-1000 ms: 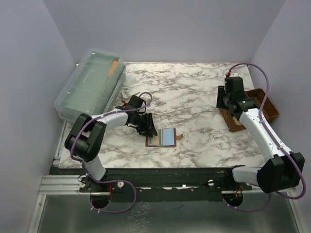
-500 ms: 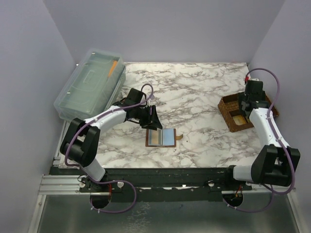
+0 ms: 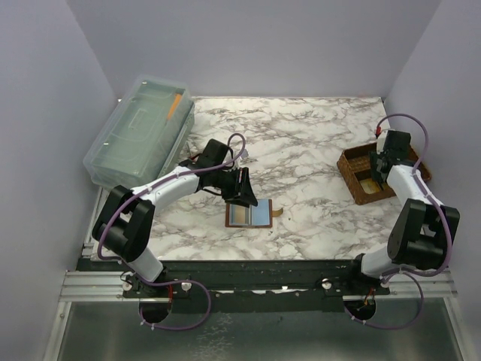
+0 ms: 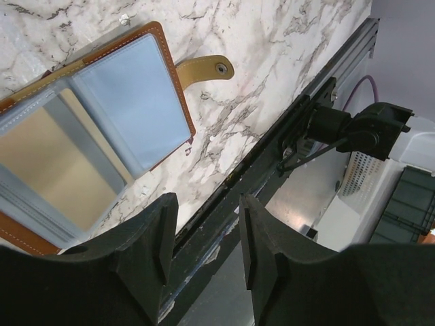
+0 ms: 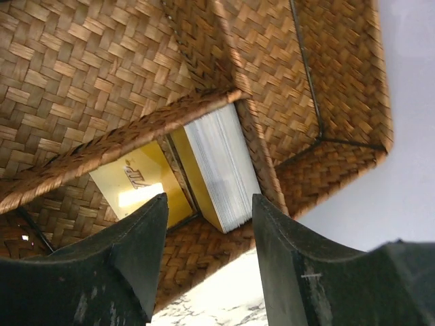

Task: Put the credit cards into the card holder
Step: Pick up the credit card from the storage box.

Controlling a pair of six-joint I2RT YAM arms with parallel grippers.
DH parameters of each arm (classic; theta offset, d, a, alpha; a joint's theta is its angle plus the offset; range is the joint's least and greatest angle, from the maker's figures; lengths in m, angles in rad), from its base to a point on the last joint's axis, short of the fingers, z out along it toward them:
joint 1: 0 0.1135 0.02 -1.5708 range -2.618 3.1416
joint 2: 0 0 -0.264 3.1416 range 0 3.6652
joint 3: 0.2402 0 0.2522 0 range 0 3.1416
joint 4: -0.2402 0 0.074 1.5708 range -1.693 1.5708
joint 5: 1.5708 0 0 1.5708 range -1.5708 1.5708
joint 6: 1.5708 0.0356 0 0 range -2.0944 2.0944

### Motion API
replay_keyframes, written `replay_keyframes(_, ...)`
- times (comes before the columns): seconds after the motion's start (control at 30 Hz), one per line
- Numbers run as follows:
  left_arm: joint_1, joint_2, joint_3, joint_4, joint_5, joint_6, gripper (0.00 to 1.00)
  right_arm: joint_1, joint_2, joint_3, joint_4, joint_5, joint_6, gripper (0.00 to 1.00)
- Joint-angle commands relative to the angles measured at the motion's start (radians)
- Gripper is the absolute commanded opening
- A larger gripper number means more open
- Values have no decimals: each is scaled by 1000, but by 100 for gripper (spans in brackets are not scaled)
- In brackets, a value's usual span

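Marble-patterned table (image 3: 301, 143) between pale lilac walls, with two robot arms reaching across it. The left gripper (image 3: 244, 194) hangs empty with its jaws parted. In the wrist view (image 4: 204, 251) its dark fingers (image 4: 146, 255) stand well apart with nothing between them.

The card holder (image 3: 252, 216) lies just below and ahead of those fingertips, opened flat on the marble. Its tan leather border frames clear blue-grey sleeves (image 4: 129, 102) that face up. Its snap tab (image 4: 204, 68) sticks out on the side away from the gripper and rests on the stone. Whether any sleeve already holds a card cannot be told. Beyond the holder, the table's black edge rail (image 4: 262, 176) runs past. Behind the left arm, well apart from the gripper, a clear plastic bin (image 3: 139, 131) sits at the table's left edge.

Across the table, the right gripper (image 3: 378, 164) hovers over a brown woven basket (image 3: 353, 162), also spread wide and carrying nothing. Its wrist camera (image 5: 209, 224) looks down between the fingers (image 5: 136, 258) into a divided compartment of the basket (image 5: 81, 75). There the credit cards (image 5: 221, 166) stand in a tight stack, pale edges up, leaning near the woven divider. A yellow printed card (image 5: 136, 183) lies beside the stack in the same compartment. Neither finger touches the stack. The basket and its cards sit well apart from the open card holder.
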Motion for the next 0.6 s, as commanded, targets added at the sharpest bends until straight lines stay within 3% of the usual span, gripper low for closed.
replay_keyframes(0.0, 1, -36, -12, 12, 29, 21, 48, -2, 33, -11, 69, -78, -21, 55)
replay_keyframes(0.57, 0, -16, -14, 15, 33, 22, 48, -1, 105, -57, 186, 18, -46, 51)
